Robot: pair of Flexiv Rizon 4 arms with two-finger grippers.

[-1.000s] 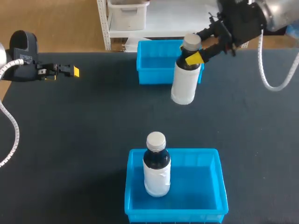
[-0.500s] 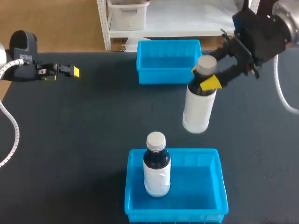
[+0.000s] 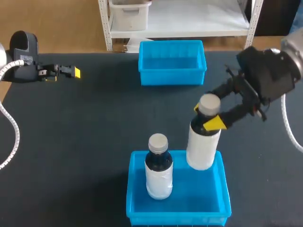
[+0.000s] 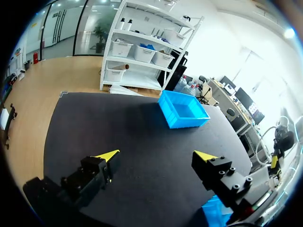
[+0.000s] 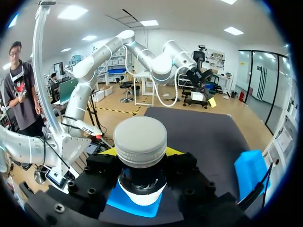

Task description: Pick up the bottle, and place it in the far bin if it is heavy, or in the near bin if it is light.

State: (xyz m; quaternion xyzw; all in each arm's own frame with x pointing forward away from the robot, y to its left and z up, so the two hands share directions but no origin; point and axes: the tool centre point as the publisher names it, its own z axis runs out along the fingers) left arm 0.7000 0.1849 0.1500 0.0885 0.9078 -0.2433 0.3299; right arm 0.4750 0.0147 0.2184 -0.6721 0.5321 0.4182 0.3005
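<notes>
My right gripper [image 3: 209, 116] is shut on the neck of a white-labelled bottle [image 3: 202, 145] with a grey cap. It holds the bottle upright over the far right corner of the near blue bin [image 3: 222, 198]. In the right wrist view the cap [image 5: 140, 139] fills the space between the yellow-tipped fingers [image 5: 173, 151], with the near bin [image 5: 129, 204] under it. A second capped bottle [image 3: 158, 166] stands in the near bin's left half. The far blue bin [image 3: 172, 74] holds nothing. My left gripper [image 3: 70, 72] is open at the table's far left, holding nothing [image 4: 156, 156].
The dark table top [image 3: 94, 127] lies bare between the two bins and to their left. The left wrist view takes in the far bin [image 4: 182, 110] ahead of the open fingers and a corner of the near bin [image 4: 215, 211] beside them.
My right arm has carried the bottle from beside the far bin toward the front of the table, and it is over the near bin now. The left arm has stayed still.
</notes>
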